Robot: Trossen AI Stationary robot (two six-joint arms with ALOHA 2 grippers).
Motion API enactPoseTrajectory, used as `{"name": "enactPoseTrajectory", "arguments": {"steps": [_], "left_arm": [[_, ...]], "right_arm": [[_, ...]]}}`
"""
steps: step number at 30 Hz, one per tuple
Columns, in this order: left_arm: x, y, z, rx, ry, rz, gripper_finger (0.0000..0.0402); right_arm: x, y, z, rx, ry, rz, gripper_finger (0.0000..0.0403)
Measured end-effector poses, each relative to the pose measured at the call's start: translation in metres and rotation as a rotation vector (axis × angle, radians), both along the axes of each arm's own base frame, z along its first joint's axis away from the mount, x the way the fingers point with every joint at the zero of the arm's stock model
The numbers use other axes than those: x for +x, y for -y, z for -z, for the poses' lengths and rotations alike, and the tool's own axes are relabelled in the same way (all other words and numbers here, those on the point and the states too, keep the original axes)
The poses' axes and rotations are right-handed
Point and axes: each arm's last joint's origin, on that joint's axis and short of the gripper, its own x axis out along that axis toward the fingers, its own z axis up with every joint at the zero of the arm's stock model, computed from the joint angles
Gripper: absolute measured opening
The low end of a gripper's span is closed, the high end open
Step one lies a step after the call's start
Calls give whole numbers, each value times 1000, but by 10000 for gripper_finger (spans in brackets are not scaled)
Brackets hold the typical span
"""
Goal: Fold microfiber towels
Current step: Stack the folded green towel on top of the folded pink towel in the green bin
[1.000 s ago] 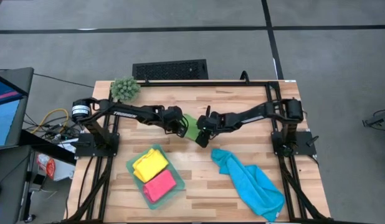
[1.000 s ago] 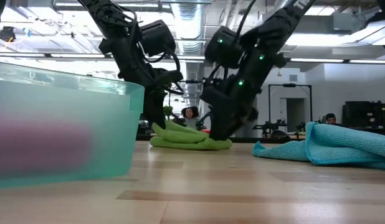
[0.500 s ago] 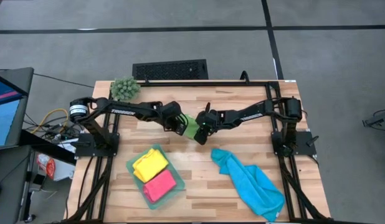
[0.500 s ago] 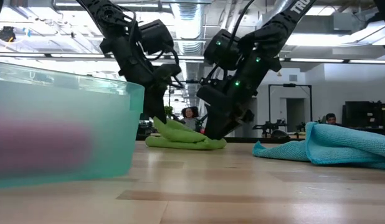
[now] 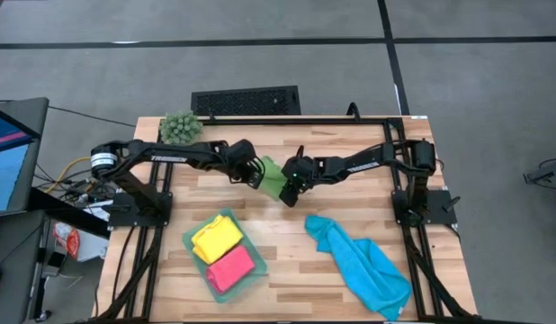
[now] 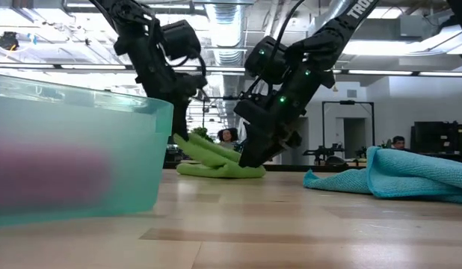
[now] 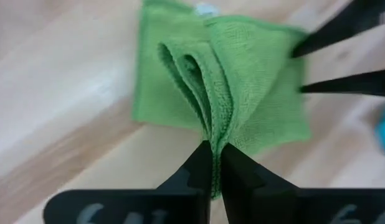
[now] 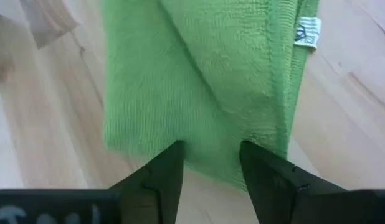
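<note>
Grippers hide the green towel (image 5: 273, 177): left gripper (image 5: 258, 176) pinching it, right gripper (image 5: 289, 195) spread.

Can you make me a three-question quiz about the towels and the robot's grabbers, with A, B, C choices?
1. Where are the yellow towel and the pink towel?
A. In the teal tray
B. On the floor
C. Under the blue towel

2. What colour is the towel between the two grippers?
A. Blue
B. Green
C. Pink

3. What is the left gripper doing?
A. Hanging wide open
B. Pinching a fold of the towel
C. Holding the plant ball

Answers:
1 A: the high view shows both lying side by side in the tray.
2 B: the green towel lies mid-table between the arms.
3 B: the left wrist view shows its fingers closed on a green fold, while the right gripper stands open at the towel's edge.
</note>
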Motion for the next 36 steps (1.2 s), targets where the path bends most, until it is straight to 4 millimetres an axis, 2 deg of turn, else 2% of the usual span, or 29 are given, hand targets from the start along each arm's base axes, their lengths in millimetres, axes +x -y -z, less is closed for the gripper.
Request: {"name": "enactPoseTrajectory", "arguments": {"steps": [4,9,15,21,27,30,33,36], "left_arm": [[3,-3,10,45,-46,4,31],[12,-6,20,84,-33,36,83],[18,-16,22,149,11,21,164],[10,-36,23,131,10,-36,222],[10,-53,17,81,115,-14,229],[12,-57,2,23,162,34,220],[9,-54,-15,68,103,70,208],[5,-46,-13,75,14,104,200]], "right_arm": [[1,0,-17,-16,66,-14,184],[-3,10,-36,-35,133,6,184],[-4,28,-35,-10,154,-13,185],[-8,47,-33,-23,153,-10,189],[-8,57,-36,-61,191,-68,191],[-8,55,-37,-73,193,-114,199],[-7,53,-37,-95,194,-137,207],[-7,56,-37,-102,197,-136,212]]}}
